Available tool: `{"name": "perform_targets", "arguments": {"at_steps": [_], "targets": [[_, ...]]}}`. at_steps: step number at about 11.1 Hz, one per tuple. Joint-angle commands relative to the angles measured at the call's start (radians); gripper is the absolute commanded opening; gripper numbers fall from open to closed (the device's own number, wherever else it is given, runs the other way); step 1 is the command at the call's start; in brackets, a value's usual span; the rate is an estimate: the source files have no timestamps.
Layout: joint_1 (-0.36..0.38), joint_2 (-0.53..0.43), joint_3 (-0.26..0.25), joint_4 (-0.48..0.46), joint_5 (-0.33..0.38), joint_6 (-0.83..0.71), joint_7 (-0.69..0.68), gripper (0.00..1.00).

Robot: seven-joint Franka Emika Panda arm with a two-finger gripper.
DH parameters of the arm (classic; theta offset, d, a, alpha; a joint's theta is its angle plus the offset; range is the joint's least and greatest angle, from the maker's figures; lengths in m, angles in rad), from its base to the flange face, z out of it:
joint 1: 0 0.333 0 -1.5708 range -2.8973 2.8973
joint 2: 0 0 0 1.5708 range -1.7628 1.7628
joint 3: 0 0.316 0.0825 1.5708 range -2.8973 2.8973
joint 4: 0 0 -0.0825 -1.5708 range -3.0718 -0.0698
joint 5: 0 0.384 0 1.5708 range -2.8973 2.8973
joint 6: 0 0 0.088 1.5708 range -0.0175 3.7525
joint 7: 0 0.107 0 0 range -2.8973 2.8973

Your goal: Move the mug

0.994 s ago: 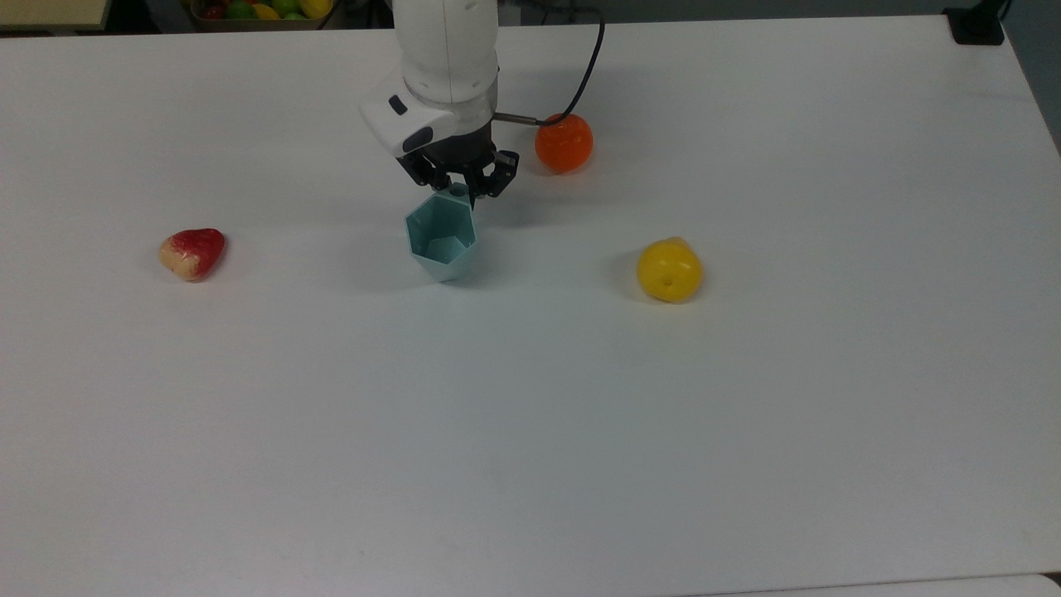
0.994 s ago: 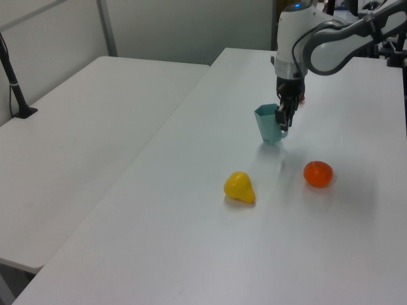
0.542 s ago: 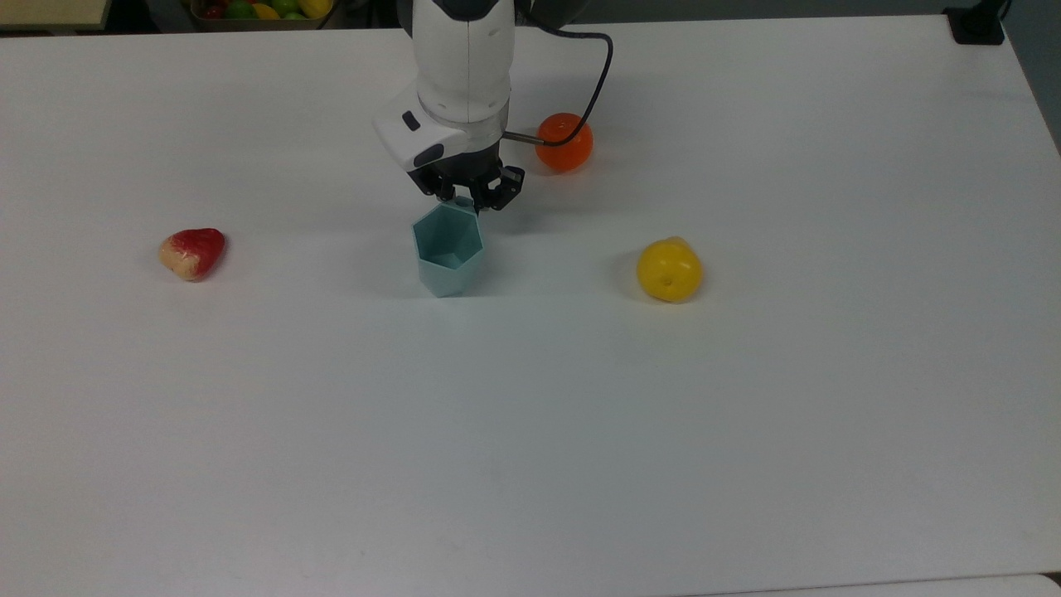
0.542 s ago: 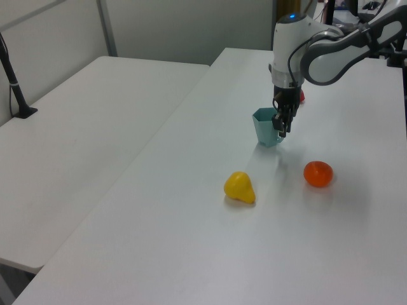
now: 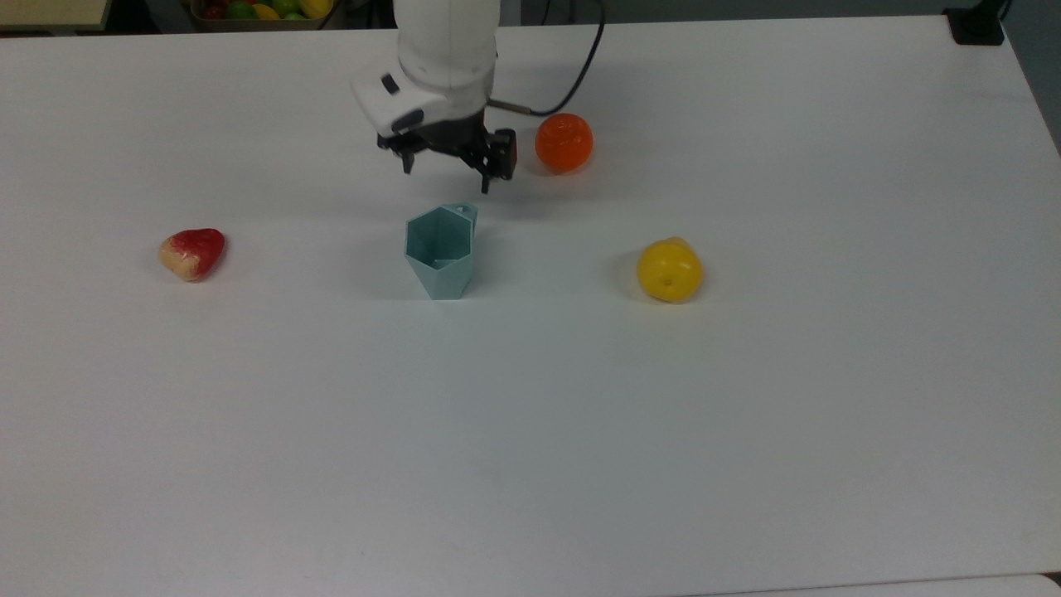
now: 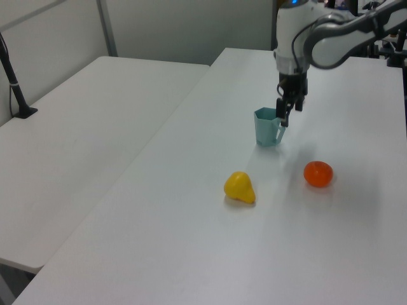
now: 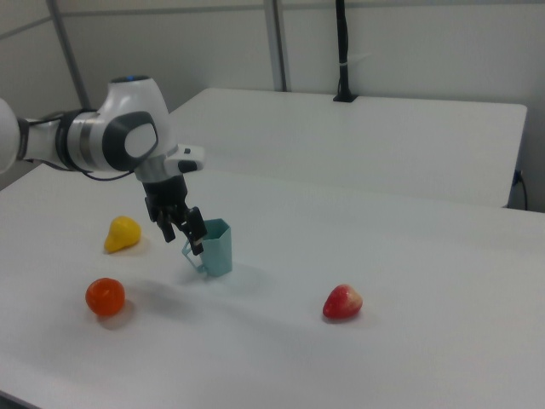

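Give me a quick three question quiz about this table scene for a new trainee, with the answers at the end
1. True or false: the end effector grips the pale teal faceted plastic mug.
2. In the top view, which fruit lies at the mug's left: A the round orange fruit, B the yellow pear-shaped fruit, C the red and cream fruit?
3. Fill in: the mug stands ___ on the white table.

Key: 1 false, it is open and above the handle. 2 C. 3 upright.

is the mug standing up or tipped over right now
Upright: the mug stands on its narrow base on the table, mouth upward, apart from the open tool.
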Motion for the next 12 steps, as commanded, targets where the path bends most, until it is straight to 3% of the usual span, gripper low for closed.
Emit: {"name": "perform_targets", "arguments": {"at_steps": [1, 4, 7, 12], "targets": [[-0.044, -0.137, -0.009, -0.011, -0.013, -0.106, -0.013, 1.0], [-0.127, -0.163, -0.009, 0.119, 0.012, -0.299, -0.143, 1.0], [-0.242, -0.163, -0.012, 0.242, 0.127, -0.431, -0.315, 1.0], [-0.253, -0.158, -0.011, 0.257, 0.124, -0.432, -0.313, 1.0]]}}
